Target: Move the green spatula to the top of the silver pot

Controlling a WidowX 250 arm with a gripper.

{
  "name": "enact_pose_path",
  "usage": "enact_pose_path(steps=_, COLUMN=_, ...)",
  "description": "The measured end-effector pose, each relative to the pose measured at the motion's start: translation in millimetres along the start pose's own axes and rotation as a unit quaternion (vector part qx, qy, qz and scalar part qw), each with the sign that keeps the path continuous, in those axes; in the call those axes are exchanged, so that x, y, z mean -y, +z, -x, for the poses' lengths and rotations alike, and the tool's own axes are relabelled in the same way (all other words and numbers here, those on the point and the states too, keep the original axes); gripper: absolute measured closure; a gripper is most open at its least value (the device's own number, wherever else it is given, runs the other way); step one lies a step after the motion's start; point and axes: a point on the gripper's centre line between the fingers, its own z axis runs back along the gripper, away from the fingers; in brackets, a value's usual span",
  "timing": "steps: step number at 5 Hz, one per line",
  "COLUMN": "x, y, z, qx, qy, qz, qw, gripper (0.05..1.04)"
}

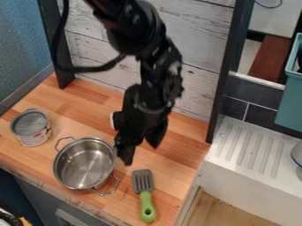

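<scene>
Your tool (pixel 140 153) hangs over the wooden worktop (pixel 183 152), between the silver pot (pixel 84 164) and the back wall, pointing down with its two fingers wide apart and wood showing between them. Its dark parts run together, so you can't make out the inner faces of the fingers, or how high the tips sit above the wood. The arm above it is cut off by the top edge, and a black cable (pixel 88 69) loops beside it.

The green spatula (pixel 147 207) lies flat on the worktop, just beside the pot on the picture's right, with its grey slotted head towards the wall and its green handle towards you. You can see its whole length. The pot stands upright and open, its handle at the lower right near the spatula's head but apart from it.

On the pot's other side you have an upright tin (pixel 31 128); its label is too small to make out. Behind the tool, a small pale thing (pixel 114 121) is mostly hidden, so you can't tell what it is. At the right edge, a teal bin (pixel 286 103) and a rounded object (pixel 298 154) on the white drainboard (pixel 251 148) are both cut off.
</scene>
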Motion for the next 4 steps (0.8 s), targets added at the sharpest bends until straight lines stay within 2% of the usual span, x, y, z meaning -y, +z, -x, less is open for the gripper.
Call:
enact_pose_path(steps=1, x=-11.3, y=3.3, z=22.1, qx=0.009, qy=-0.119, qz=0.027, qw=0.9925, gripper=0.083)
enact_pose_path(steps=2, x=-25.9, y=3.2, z=28.0, qx=0.019, qy=-0.175, qz=0.038, qw=0.9836, gripper=0.083)
enact_pose_path(steps=3, x=-26.7, y=3.0, z=35.7, qx=0.026, qy=-0.196, qz=0.042, qw=0.9794, gripper=0.083)
enact_pose_path(steps=4, x=-25.8, y=-6.1, z=45.7, qx=0.021, qy=-0.206, qz=0.036, qw=0.9776, gripper=0.083)
